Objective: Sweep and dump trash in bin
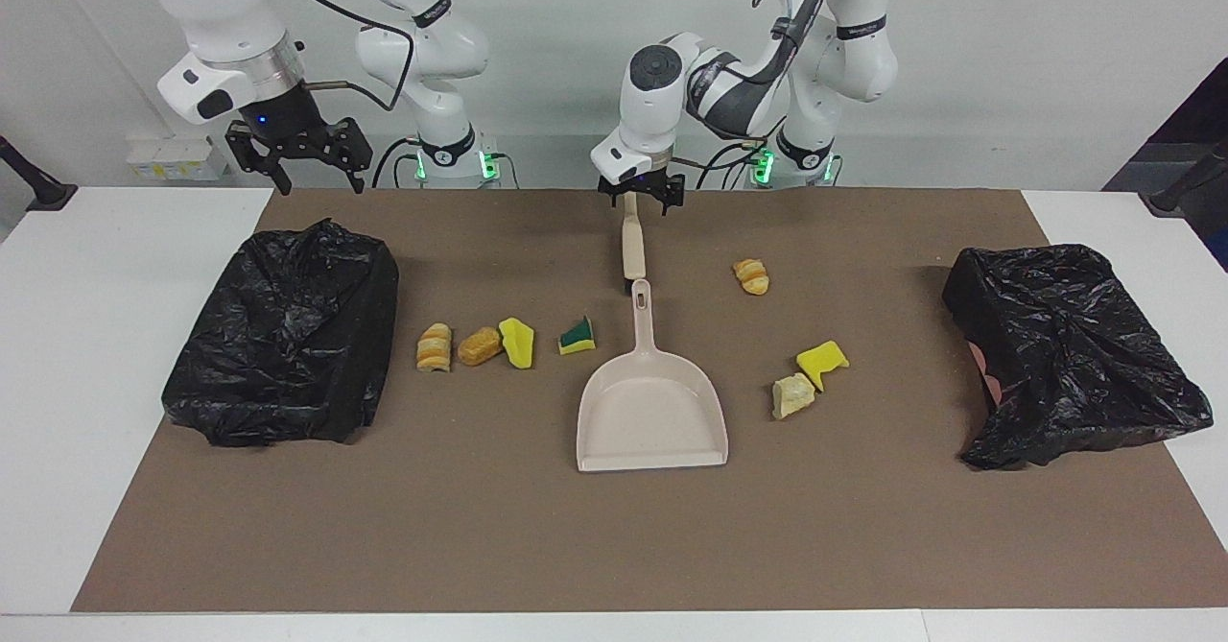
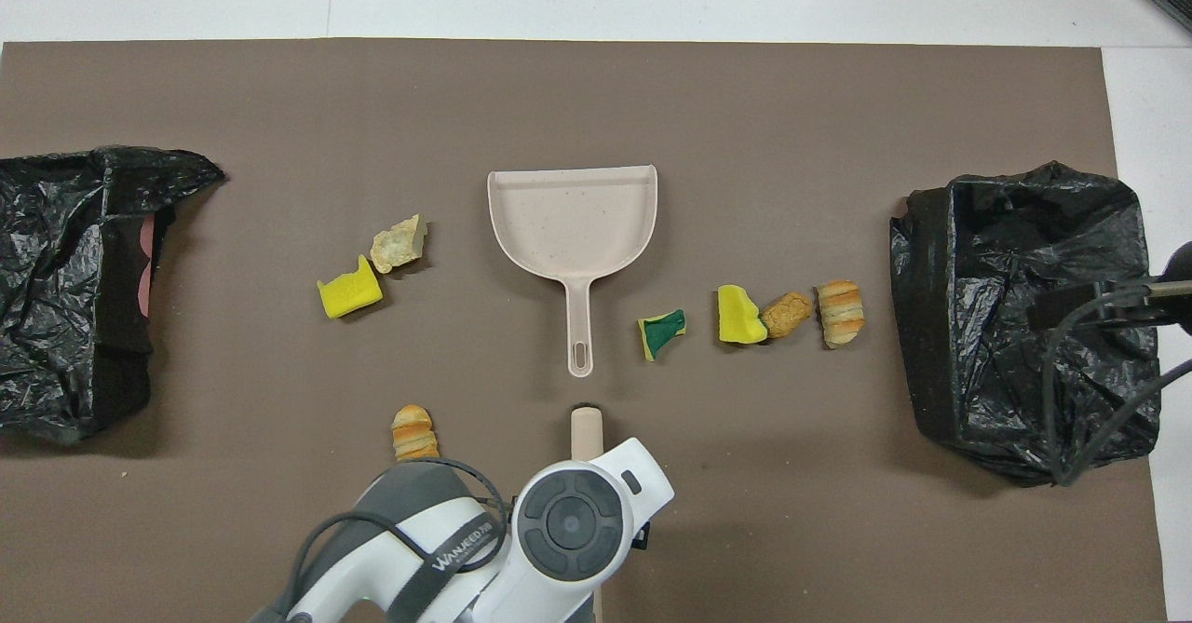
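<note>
**Hovering over the brush handle, jaws wide**

Reaching in from its base, the left gripper (image 1: 641,199) sits low over the robot-side end of the beige brush handle (image 1: 632,244), its fingers spread wide on either side of the handle; whether they touch it cannot be told, and nothing is clamped. The right gripper (image 1: 298,154) hangs in the air over the mat's edge near one black-bagged bin (image 1: 288,335), fingers fully apart and holding nothing; that arm waits.

Taking the dustpan (image 1: 652,402) as landmark: the brush handle lies in line with the pan's handle, nearer to the robots, a small gap between them. The trash is all on the mat. Toward the right arm's end of the dustpan lie a green-and-yellow sponge wedge (image 1: 578,335), a yellow sponge chunk (image 1: 518,342) and two bread-like lumps (image 1: 460,346) in a row. Toward the left arm's end sit another yellow chunk (image 1: 822,362) touching a pale lump (image 1: 792,396), and a striped lump (image 1: 751,275) nearer the robots.

The facing view shows the left gripper's fingers; overhead, the arm's white wrist (image 2: 582,521) hides them and most of the brush handle, leaving only its tip (image 2: 587,432) showing. Overhead also shows the second bin (image 2: 74,288) open at the top.

A brown mat (image 1: 614,536) covers a white table (image 1: 86,383); a pale wall stands at the robots' end.
</note>
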